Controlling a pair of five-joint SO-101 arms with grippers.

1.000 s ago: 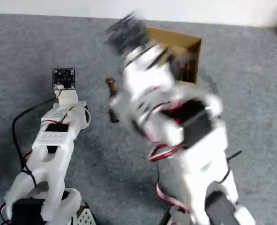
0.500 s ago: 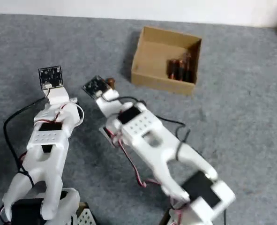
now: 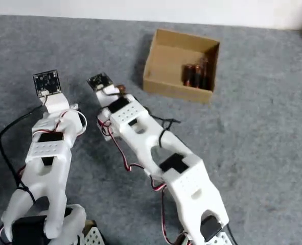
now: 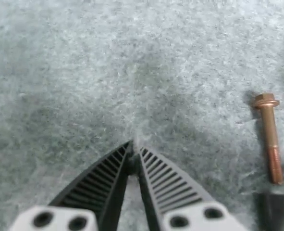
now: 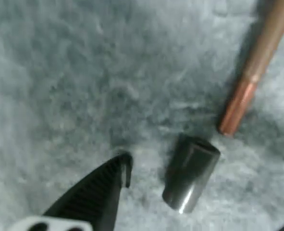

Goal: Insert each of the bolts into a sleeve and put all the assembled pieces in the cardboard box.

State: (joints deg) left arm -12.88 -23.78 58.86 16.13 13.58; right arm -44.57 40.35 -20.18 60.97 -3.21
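The copper bolt (image 4: 268, 137) lies flat on the grey carpet (image 3: 253, 153). Its threaded end points at the dark sleeve (image 5: 190, 173) and stops just short of it. In the high view the bolt's head shows in the upper half, left of centre, beside the right arm's wrist. The right gripper (image 5: 206, 195) is spread wide, low over the sleeve, with one ribbed finger (image 5: 105, 187) just beside it and not touching. The left gripper (image 4: 133, 156) has its tips pressed together on nothing, near the bolt, in the upper left of the high view. The cardboard box (image 3: 171, 87) sits at upper centre, with assembled pieces (image 3: 196, 75) along its right side.
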